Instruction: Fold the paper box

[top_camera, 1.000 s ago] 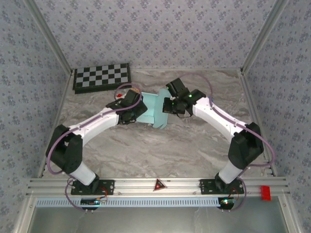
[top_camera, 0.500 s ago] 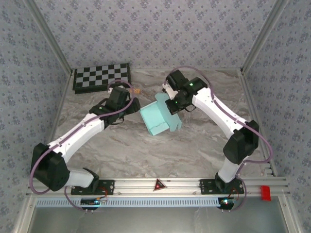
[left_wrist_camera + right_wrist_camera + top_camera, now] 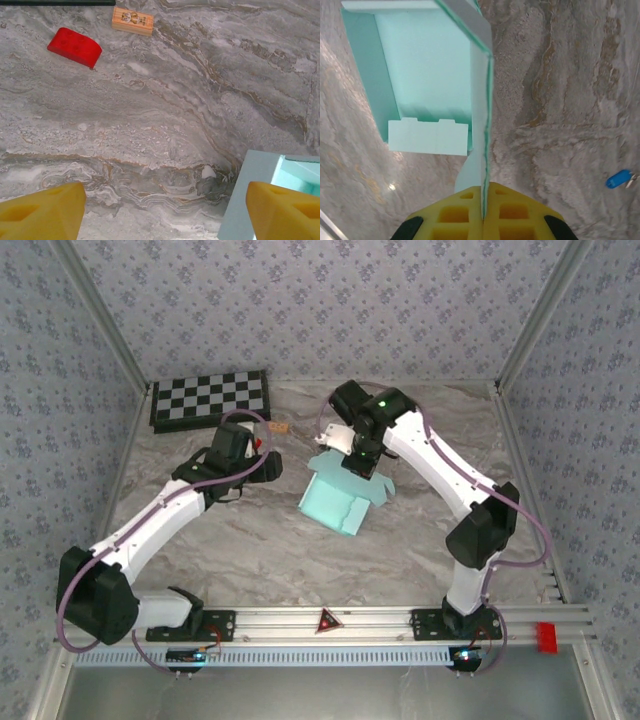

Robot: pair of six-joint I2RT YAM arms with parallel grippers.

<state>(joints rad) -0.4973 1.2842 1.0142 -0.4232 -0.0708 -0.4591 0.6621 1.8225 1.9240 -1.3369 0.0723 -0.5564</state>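
While the right gripper (image 3: pixel 483 200) pinches one thin upright wall of the paper box (image 3: pixel 427 65) between its closed yellow fingers (image 3: pixel 455 215), the box hangs open below it. Its pale cyan inside faces the wrist camera, and a short flap with notched tabs (image 3: pixel 427 137) lies across the near end.

From above, the box (image 3: pixel 340 502) sits near the middle of the grey marble table (image 3: pixel 300 560), turned at an angle to the table's edges. The right gripper (image 3: pixel 358 458) holds it at its far side. Whether the box lies flat on the table or is slightly raised cannot be told.

The left gripper (image 3: pixel 268 468) hovers to the left of the box, apart from it. Its jaws stand wide open and hold nothing. In the left wrist view its two yellow fingers (image 3: pixel 42 212) frame bare marble, and a corner of the box (image 3: pixel 252 170) shows just beside the right-hand finger.

A red block (image 3: pixel 74 46) and a small wooden tile (image 3: pixel 132 21) lie on the table beyond the left gripper, near each other but not touching. A checkerboard (image 3: pixel 208 400) rests at the far left corner. A small blue thing (image 3: pixel 619 178) lies on the marble to the right of the box.
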